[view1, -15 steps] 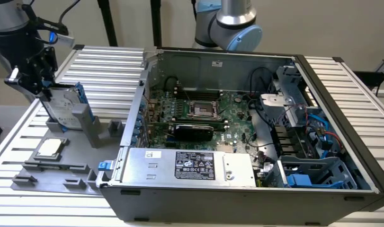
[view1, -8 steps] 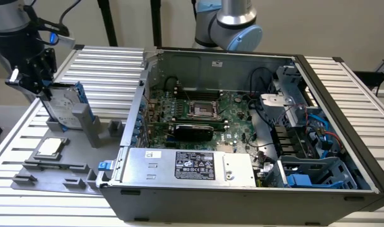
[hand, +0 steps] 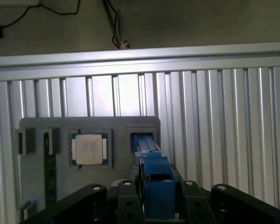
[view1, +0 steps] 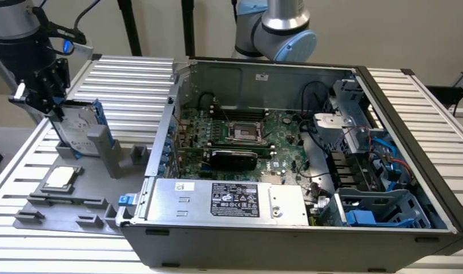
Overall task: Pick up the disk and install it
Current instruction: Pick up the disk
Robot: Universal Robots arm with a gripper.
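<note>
**Exterior view, upper left.** The black two-finger gripper (view1: 52, 105) is clamping the top of the flat rectangular silver metal disk (view1: 73, 127) with bright blue plastic rails, its fingers (hand: 127, 205) pressing on either side of a rail. The disk is standing upright, its lower end apparently sitting in the grey plastic holder tray (view1: 87, 191). It is just above the small square silver chip (view1: 60, 178) and left of the open grey metal computer case (view1: 292, 240).
</note>
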